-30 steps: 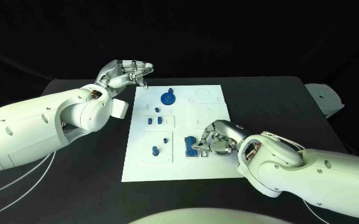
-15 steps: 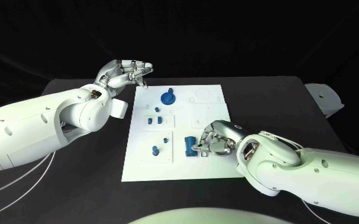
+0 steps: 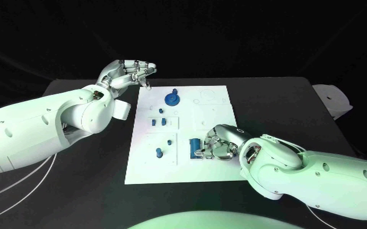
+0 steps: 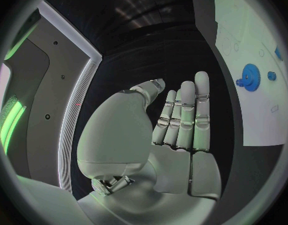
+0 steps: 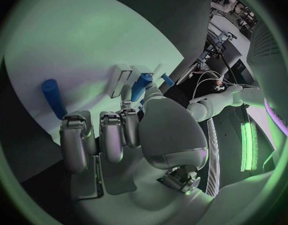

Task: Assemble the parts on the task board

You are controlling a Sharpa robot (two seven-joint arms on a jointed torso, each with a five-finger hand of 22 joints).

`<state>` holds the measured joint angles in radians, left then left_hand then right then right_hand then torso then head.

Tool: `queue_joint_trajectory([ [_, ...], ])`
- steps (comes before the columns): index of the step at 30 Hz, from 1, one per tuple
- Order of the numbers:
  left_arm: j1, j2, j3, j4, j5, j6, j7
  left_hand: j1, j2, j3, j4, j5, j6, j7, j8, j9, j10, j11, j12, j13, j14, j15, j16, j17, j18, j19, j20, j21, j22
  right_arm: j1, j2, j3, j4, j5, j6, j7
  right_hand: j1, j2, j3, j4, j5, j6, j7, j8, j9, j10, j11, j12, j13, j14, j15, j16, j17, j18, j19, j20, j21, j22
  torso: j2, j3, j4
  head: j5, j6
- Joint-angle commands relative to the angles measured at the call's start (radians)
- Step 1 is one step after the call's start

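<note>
Task board (image 3: 183, 128), frame centre, on black counter (image 3: 283, 107). Right hand (image 3: 218, 143), lower centre: fingers curled beside blue part (image 3: 197, 148). Left hand (image 3: 126, 73), upper left: fingers straight together, holding nothing.

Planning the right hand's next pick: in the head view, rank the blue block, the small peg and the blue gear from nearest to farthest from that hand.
From the right hand:
1. Blue block, right beside its fingers.
2. Small peg, farther left on the board.
3. Blue gear, at the board's far end.
</note>
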<state>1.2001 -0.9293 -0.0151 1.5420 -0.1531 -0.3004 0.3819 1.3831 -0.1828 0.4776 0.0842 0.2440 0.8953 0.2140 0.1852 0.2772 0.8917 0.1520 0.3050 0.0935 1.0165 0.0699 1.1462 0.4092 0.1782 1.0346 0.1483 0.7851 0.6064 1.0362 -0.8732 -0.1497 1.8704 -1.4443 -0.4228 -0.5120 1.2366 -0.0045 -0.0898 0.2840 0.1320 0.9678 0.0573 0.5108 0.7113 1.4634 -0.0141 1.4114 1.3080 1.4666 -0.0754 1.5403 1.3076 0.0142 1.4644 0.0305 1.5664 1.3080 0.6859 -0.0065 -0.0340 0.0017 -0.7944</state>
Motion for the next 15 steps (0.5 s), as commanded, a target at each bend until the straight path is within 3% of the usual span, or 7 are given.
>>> queue_joint_trajectory([
  [1,0.001,0.000,0.001,0.003,0.001,0.011,0.007,-0.003,0.002,0.002,0.005,0.000,-0.007,0.001,-0.001,0.000,-0.007,0.002,0.004,-0.001,-0.007,0.002,0.003,-0.001,0.006,0.002,0.007,-0.005,-0.002,-0.002,0.004,0.000,-0.003,-0.035,0.020,-0.013,0.027,0.000,-0.009,0.000,0.005,0.000,-0.007,0.004,-0.002,0.024,-0.007,0.006,0.156,0.092,-0.009,0.005,0.205,-0.014,0.106,-0.007,0.004,0.263,0.000,0.0010,-0.0012,0.000,0.000],
  [5,0.001,0.000,0.001,0.003,0.001,0.011,0.007,-0.003,0.002,0.002,0.005,0.000,-0.007,0.001,-0.001,0.000,-0.007,0.002,0.004,-0.001,-0.007,0.002,0.003,-0.001,0.006,0.002,0.007,-0.005,-0.002,-0.002,0.007,0.000,-0.009,-0.056,0.015,-0.017,0.067,0.002,-0.013,-0.002,0.001,0.000,-0.008,0.004,-0.005,0.024,-0.008,0.006,0.157,0.092,-0.010,0.005,0.204,-0.014,0.106,-0.008,0.004,0.263,0.000,0.0007,-0.0016,0.000,0.000],
  [6,0.001,0.001,0.001,0.003,0.001,0.011,0.007,-0.003,0.002,0.002,0.005,0.000,-0.007,0.001,-0.001,0.000,-0.007,0.002,0.004,-0.001,-0.007,0.002,0.003,-0.001,0.006,0.002,0.007,-0.005,-0.002,-0.002,0.008,0.000,-0.011,-0.063,0.009,-0.018,0.079,0.008,-0.011,-0.001,-0.016,0.000,-0.009,0.004,-0.007,0.025,-0.009,0.006,0.158,0.092,-0.010,0.005,0.206,-0.014,0.106,-0.009,0.004,0.263,-0.001,0.0006,-0.0014,-0.001,-0.001],
  [7,0.001,0.001,0.001,0.003,0.001,0.010,0.007,-0.003,0.002,0.002,0.005,0.000,-0.007,0.001,-0.001,0.000,-0.007,0.002,0.004,-0.001,-0.007,0.002,0.003,-0.001,0.006,0.002,0.007,-0.005,-0.002,-0.002,0.009,0.000,-0.013,-0.068,0.003,-0.019,0.097,0.021,-0.004,0.002,-0.062,0.002,-0.010,0.004,-0.009,0.026,-0.010,0.008,0.159,0.092,-0.011,0.005,0.206,-0.014,0.106,-0.010,0.004,0.263,-0.001,0.0006,-0.0014,-0.001,-0.001],
  [10,0.001,0.001,0.001,0.003,0.001,0.010,0.007,-0.003,0.002,0.002,0.005,0.000,-0.007,0.001,-0.001,0.000,-0.007,0.002,0.004,-0.001,-0.007,0.002,0.003,-0.001,0.006,0.002,0.007,-0.005,-0.002,-0.002,0.010,0.000,-0.019,-0.077,-0.014,-0.022,0.098,0.040,0.002,0.006,-0.057,0.006,-0.011,0.006,-0.011,0.029,-0.010,0.014,0.163,0.092,-0.011,0.005,0.206,-0.014,0.106,-0.010,0.004,0.263,-0.001,0.0007,-0.0008,-0.002,-0.001],
  [15,0.001,0.001,0.001,0.003,0.001,0.010,0.007,-0.003,0.002,0.002,0.005,0.000,-0.007,0.001,-0.001,0.000,-0.007,0.002,0.004,-0.001,-0.007,0.002,0.003,-0.001,0.006,0.002,0.007,-0.005,-0.002,-0.002,0.007,0.000,-0.024,-0.081,-0.029,-0.024,0.096,0.044,0.002,0.007,-0.055,0.006,-0.011,0.006,-0.011,0.030,-0.011,0.014,0.164,0.092,-0.012,0.005,0.206,-0.014,0.106,-0.010,0.004,0.263,0.000,0.0008,-0.0005,-0.002,0.000],
])
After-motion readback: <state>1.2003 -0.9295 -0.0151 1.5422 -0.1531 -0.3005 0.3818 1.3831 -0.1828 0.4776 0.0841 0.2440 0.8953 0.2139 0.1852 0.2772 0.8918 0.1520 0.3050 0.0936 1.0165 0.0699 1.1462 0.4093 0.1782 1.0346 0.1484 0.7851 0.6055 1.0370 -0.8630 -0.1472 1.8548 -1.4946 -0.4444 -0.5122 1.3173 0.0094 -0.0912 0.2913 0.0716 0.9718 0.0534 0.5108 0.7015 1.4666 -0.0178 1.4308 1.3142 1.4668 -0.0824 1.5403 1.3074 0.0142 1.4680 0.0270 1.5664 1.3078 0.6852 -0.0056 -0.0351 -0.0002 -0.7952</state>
